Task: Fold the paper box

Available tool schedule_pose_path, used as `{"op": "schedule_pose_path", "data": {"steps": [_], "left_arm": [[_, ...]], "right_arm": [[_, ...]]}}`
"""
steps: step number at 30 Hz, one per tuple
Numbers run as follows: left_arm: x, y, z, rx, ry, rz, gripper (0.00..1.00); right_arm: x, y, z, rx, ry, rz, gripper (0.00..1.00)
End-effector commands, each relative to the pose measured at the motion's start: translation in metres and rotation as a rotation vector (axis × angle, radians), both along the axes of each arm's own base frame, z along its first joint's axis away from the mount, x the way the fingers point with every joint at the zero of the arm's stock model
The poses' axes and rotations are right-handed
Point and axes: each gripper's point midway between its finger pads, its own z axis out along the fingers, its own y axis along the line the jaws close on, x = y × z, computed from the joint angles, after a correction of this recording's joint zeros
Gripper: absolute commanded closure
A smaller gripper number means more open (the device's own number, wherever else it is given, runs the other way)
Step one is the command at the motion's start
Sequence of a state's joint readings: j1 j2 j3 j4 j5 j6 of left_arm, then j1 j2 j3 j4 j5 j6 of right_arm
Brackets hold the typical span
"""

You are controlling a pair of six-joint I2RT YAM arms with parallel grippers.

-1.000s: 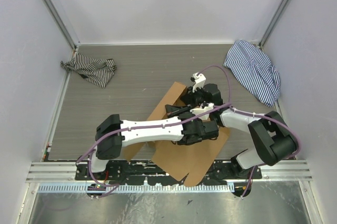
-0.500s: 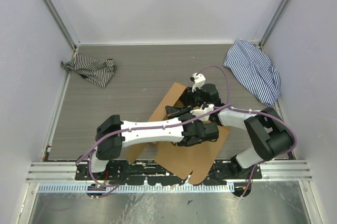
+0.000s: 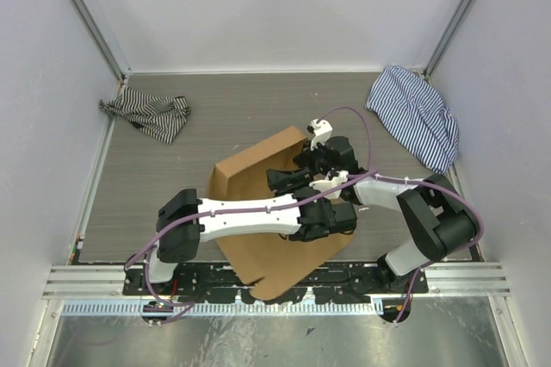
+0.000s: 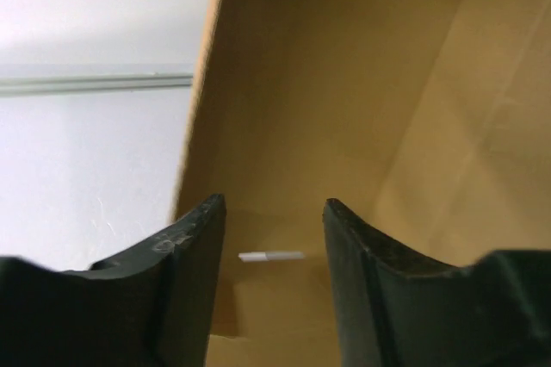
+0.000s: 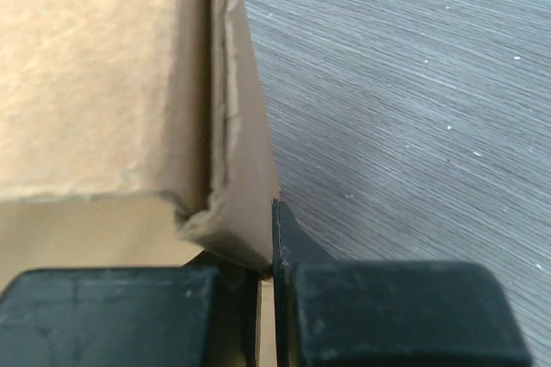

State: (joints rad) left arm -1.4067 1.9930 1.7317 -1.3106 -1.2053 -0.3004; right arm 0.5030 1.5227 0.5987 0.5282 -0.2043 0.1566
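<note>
The right gripper [image 5: 265, 265] pinches a raised wall of the paper box [image 3: 245, 173]; the left gripper [image 4: 274, 216] hovers wide-jawed over its interior.

Matt brown corrugated cardboard for the paper box [image 3: 267, 268], dry and faintly fibrous on its inner faces, frayed and layered along the cut edge in the right wrist view, on a table [image 3: 232, 117] of matt grey wood-grain finish. Matt black plastic, lightly scuffed, on the left gripper [image 4: 274, 203]; smooth, slightly glossy white plastic shells on the left arm [image 3: 250, 210] and right arm [image 3: 383, 192]. Soft, crumpled woven fabric in the black-and-white striped cloth [image 3: 146, 115] at the far left corner and the blue-and-white striped cloth [image 3: 415, 115] at the far right corner; bare ribbed metal for the rail [image 3: 103, 279] along the near edge.
</note>
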Motion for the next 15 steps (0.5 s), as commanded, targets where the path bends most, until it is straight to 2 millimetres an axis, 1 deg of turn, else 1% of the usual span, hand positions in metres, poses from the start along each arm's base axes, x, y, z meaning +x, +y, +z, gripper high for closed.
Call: {"op": "schedule_pose_path", "data": {"steps": [1, 4, 7, 11, 15], "left_arm": [[-0.008, 0.0, 0.0, -0.048, 0.002, 0.014, 0.37], [-0.009, 0.001, 0.005, -0.059, -0.015, 0.023, 0.34], [-0.011, 0.007, 0.019, -0.076, -0.046, 0.041, 0.33], [-0.011, 0.021, 0.051, -0.18, -0.106, 0.089, 0.33], [-0.013, 0.041, 0.086, -0.332, -0.177, 0.133, 0.33]], "right_arm": [[0.015, -0.014, 0.01, -0.001, -0.001, -0.122, 0.99], [0.018, -0.02, 0.013, -0.006, -0.005, -0.162, 0.98], [0.02, -0.027, 0.013, -0.015, -0.005, -0.204, 0.98], [0.02, -0.041, 0.02, -0.029, -0.023, -0.272, 0.98], [0.021, -0.056, 0.034, -0.053, -0.06, -0.338, 0.98]]}}
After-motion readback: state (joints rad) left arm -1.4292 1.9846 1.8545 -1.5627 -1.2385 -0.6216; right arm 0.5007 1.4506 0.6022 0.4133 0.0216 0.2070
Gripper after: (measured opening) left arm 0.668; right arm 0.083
